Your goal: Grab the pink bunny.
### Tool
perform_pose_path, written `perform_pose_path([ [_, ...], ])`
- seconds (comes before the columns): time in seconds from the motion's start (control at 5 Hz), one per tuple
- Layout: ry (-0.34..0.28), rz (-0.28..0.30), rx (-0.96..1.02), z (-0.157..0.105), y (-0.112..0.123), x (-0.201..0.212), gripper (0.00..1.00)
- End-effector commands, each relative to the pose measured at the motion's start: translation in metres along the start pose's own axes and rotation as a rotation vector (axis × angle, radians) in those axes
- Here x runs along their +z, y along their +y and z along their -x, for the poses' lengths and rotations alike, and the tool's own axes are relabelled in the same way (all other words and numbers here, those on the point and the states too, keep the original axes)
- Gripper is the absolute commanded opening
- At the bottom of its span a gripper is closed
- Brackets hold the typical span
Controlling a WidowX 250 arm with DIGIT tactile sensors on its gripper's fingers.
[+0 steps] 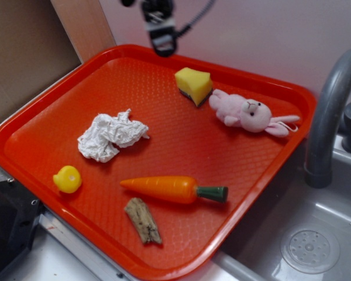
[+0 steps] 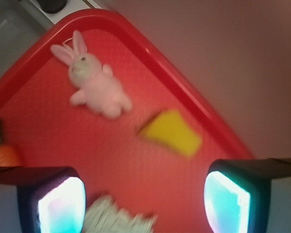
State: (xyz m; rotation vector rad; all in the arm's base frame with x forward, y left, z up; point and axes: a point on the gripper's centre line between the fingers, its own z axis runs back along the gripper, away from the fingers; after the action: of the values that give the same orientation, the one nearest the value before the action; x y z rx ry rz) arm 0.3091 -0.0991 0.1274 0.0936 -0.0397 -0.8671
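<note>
The pink bunny (image 1: 247, 113) lies on the red tray (image 1: 58, 99) beside a yellow sponge (image 1: 193, 84), the hand (image 1: 162, 36) high above.

A pale pink is being shown by the pink bunny (image 1: 245, 112) (image 2: 94, 82), with dark eyes. A red-orange with a fine textured grid is being displayed by the tray (image 1: 41, 126) (image 2: 34, 141). White is being shown by the crumpled paper (image 1: 111, 136) (image 2: 117, 217), yellow by the sponge (image 1: 193, 84) (image 2: 172, 132) and the duck (image 1: 67, 179), orange with a green stem by the carrot (image 1: 172, 189) (image 2: 2, 150), grey-brown by the wood piece (image 1: 143, 220).

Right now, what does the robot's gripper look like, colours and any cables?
The gripper has dark, blocky black fingers whose inner pads glow pale, bluish-white in the wrist view. From outside, the gripper is a black assembly with a thin dark cable looping off its side.
</note>
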Motion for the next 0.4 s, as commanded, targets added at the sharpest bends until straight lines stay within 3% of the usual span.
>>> perform_pose_path([
  [0.0,-0.087,0.090,-0.300,-0.024,-0.041,-0.031,1.00],
  [0.2,-0.190,0.165,-0.375,-0.011,-0.061,-0.029,1.00],
])
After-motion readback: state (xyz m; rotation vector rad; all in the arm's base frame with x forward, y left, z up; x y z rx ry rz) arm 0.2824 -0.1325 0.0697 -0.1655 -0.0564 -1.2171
